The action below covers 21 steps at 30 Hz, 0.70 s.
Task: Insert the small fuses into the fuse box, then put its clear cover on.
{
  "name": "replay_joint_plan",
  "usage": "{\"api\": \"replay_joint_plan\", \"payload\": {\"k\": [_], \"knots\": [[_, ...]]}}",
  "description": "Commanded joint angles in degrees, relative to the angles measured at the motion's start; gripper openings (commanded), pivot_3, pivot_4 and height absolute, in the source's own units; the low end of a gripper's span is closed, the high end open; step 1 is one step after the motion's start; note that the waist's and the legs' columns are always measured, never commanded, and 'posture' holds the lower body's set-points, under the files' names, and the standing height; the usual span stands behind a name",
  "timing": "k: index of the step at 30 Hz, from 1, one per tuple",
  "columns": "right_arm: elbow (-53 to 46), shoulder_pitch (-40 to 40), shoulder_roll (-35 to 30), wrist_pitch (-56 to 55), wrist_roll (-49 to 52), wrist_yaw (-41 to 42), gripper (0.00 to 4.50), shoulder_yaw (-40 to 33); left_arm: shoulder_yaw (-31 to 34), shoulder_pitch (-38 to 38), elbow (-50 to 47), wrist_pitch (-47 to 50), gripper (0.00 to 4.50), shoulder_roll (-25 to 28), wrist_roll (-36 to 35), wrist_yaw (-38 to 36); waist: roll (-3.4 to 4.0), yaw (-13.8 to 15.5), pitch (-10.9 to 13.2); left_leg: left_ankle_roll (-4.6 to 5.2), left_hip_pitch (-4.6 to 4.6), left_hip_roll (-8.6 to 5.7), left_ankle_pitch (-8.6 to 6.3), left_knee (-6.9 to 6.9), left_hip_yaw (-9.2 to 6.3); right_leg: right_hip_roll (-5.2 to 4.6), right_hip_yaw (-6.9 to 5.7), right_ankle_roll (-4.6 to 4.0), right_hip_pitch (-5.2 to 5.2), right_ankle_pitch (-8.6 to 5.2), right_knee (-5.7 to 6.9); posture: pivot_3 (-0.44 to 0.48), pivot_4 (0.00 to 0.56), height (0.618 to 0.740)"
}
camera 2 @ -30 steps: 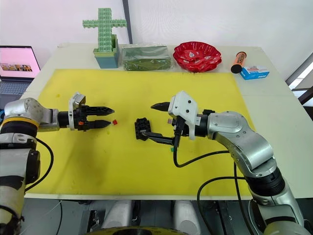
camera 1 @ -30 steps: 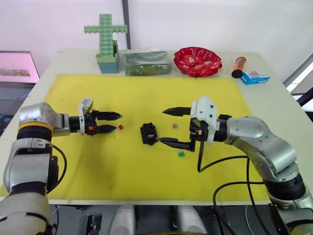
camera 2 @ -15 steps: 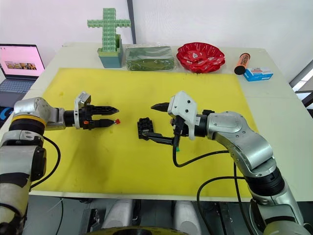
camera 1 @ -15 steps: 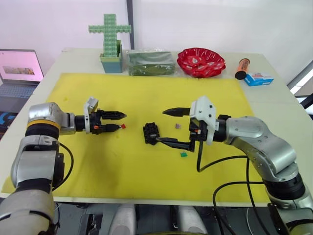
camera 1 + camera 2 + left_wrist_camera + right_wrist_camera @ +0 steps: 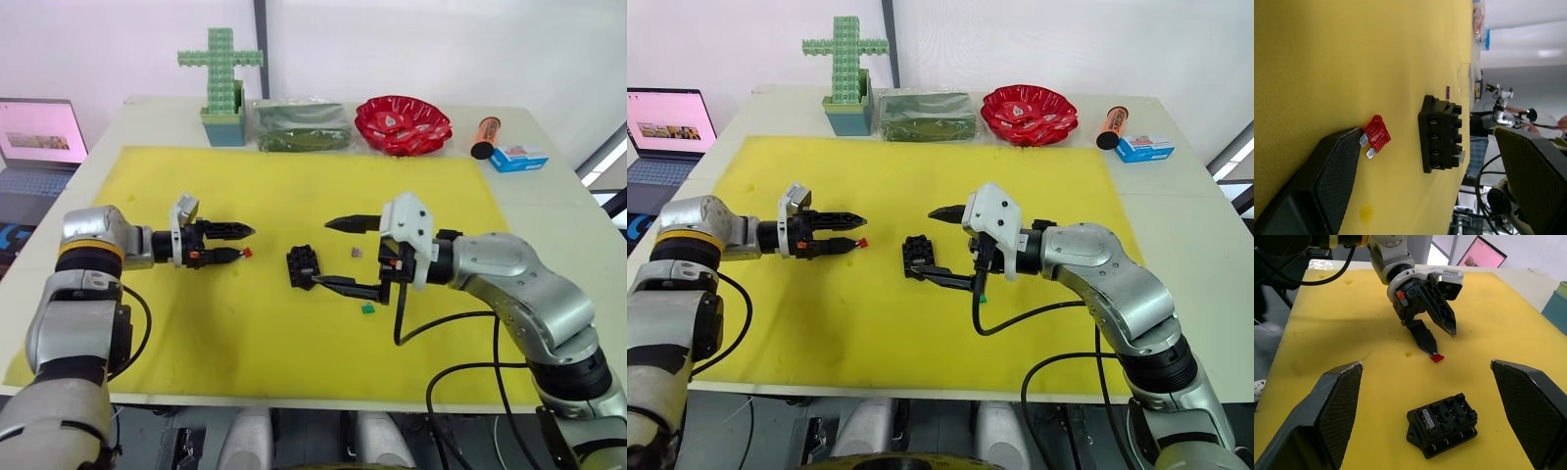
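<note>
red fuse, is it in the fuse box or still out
Out. The red fuse lies on the yellow mat at the open left pincer's tip, apart from the fuse box.

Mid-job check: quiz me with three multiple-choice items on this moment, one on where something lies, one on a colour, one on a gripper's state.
1. The fuse box lies:
A. on the yellow mat
B. in the red bowl
C. on the laptop

2. The fuse at the left gripper tip is:
A. green
B. red
C. grey

3. The right gripper is:
A. shut on the box
B. shut on a fuse
C. open

A: the box sits mid-mat. B: the red fuse lies against one finger. C: its fingers spread wide, with the box on the mat below.
</note>
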Motion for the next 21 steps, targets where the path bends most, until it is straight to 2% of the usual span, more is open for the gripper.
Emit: {"api": "replay_joint_plan", "payload": {"k": [1, 2, 5, 12, 15, 21], "knots": [[-1.9, -0.8, 0.3, -0.5, 0.1, -0.3, 4.50, -0.5, -0.3, 0.7, 0.2, -1.6, 4.10, -0.8, 1.5, 1.2, 0.00, 0.0, 0.0, 0.00, 0.00, 0.00, 0.00, 0.01, 0.00, 0.00, 0.00, 0.00, 0.01, 0.00, 0.00, 0.000, 0.150, 0.740], [-1.9, -0.9, 0.3, -0.5, 0.2, -0.3, 4.50, -0.5, -0.6, 0.7, 0.2, -1.8, 3.92, -0.8, 1.8, 1.1, 0.00, 0.0, 0.0, 0.00, 0.00, 0.00, 0.00, 0.01, -0.01, 0.00, 0.00, -0.01, 0.01, 0.00, 0.00, 0.000, 0.150, 0.740], [-2.1, -1.1, 0.4, -0.4, 0.2, -0.5, 4.50, -0.5, -1.0, 0.8, 0.3, -2.2, 2.92, -1.0, 2.7, 1.0, 0.00, 0.0, 0.0, 0.00, 0.00, 0.00, 0.00, 0.01, -0.01, 0.00, 0.00, -0.01, 0.00, -0.01, 0.00, 0.000, 0.150, 0.740], [-2.0, -1.0, 0.6, -0.5, 0.2, -0.7, 4.50, -0.3, -0.6, 0.5, 1.0, -2.9, 2.92, -1.3, 3.6, 0.9, 0.00, 0.0, 0.0, 0.00, 0.00, 0.00, 0.00, 0.01, -0.01, 0.00, 0.00, -0.01, 0.01, 0.00, 0.00, 0.000, 0.150, 0.740], [-1.8, -0.9, 0.5, -0.7, 0.0, -0.5, 4.50, -0.2, -1.2, 0.8, 1.2, -4.2, 2.35, -1.3, 4.6, 1.1, 0.00, 0.0, 0.0, 0.00, 0.00, 0.00, 0.00, 0.01, -0.02, 0.00, 0.00, -0.01, 0.01, 0.00, 0.00, 0.000, 0.150, 0.740], [-1.7, -0.7, 0.5, -0.9, -0.2, -0.4, 4.50, -0.1, -1.5, 0.9, 1.7, -4.9, 2.35, -1.5, 5.4, 1.2, 0.00, 0.0, 0.0, 0.00, 0.00, 0.00, 0.00, 0.01, -0.02, 0.00, -0.01, 0.00, 0.01, 0.00, 0.00, 0.000, 0.150, 0.740]]}}
